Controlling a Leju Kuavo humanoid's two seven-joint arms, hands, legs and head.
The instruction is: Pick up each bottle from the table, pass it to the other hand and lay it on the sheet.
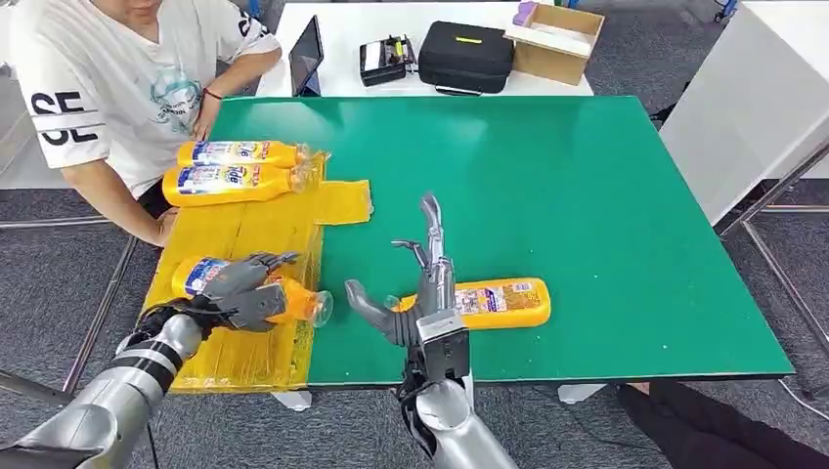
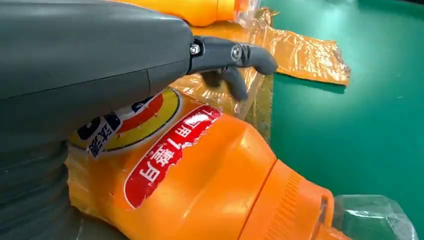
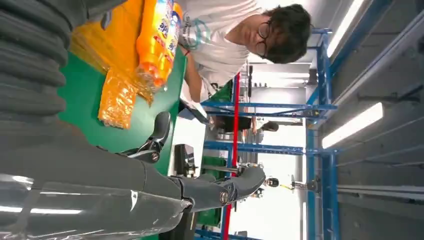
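While left robot hand (image 1: 244, 291) grips the orange plastic bottle (image 1: 293, 301) over the crinkled yellow sheet's (image 1: 235, 362) right edge, early release risks rolling onto the green surface (image 1: 587, 215); right robot hand (image 1: 415, 293) splayed, empty.

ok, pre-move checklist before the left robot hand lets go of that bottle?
1. Held bottle over the yellow sheet: ok, its body lies above the sheet and its cap end reaches the sheet's edge.
2. Left robot hand grips the bottle: ok.
3. Bottle resting flat on the sheet: cannot tell.
4. Right robot hand clear of the held bottle: ok, open, fingers spread, apart from it.
5. Drop spot away from the two laid bottles: ok, they lie at the sheet's far end.
6. Next bottle reachable on the green table: ok, lying beside the right robot hand.
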